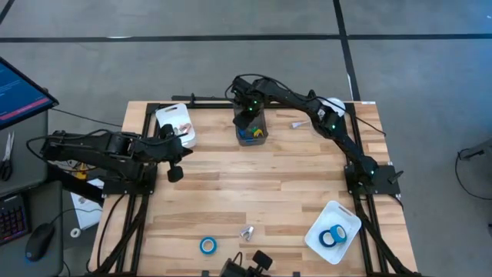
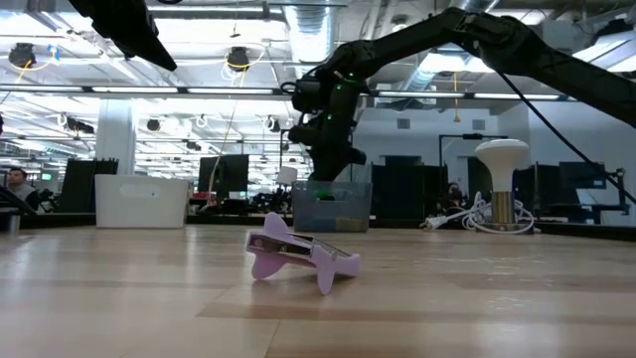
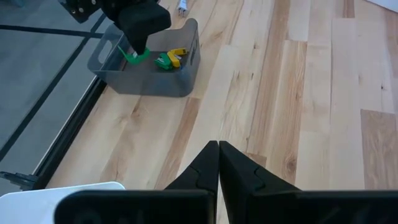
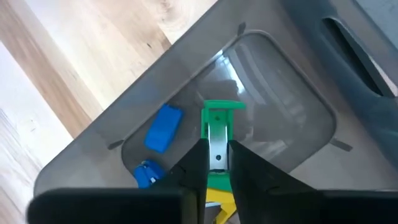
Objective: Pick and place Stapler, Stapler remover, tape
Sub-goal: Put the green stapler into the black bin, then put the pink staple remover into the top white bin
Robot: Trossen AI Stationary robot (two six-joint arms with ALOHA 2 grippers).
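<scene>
At the table's far edge, the right gripper (image 1: 247, 117) reaches down into a grey bin (image 1: 250, 131), its fingers part open around a green staple remover (image 4: 217, 140). Beside the remover lie two blue items (image 4: 163, 127), and a yellow piece (image 3: 178, 55) sits under it; the bin walls close in on all sides of the gripper. The left gripper (image 1: 174, 171) hovers over the left part of the table with fingers pressed together, holding nothing. Just behind it sits a white tray (image 1: 175, 121) with small items. One tape roll (image 1: 207, 245) lies alone near the front edge, and two more rolls (image 1: 334, 236) rest in a white tray (image 1: 333, 231) at the front right. A purple staple remover (image 2: 298, 256) stands just right of the lone roll. A white lamp (image 2: 502, 186) stands at the far right corner. Bare wood (image 1: 261, 188) spans the table's middle.
</scene>
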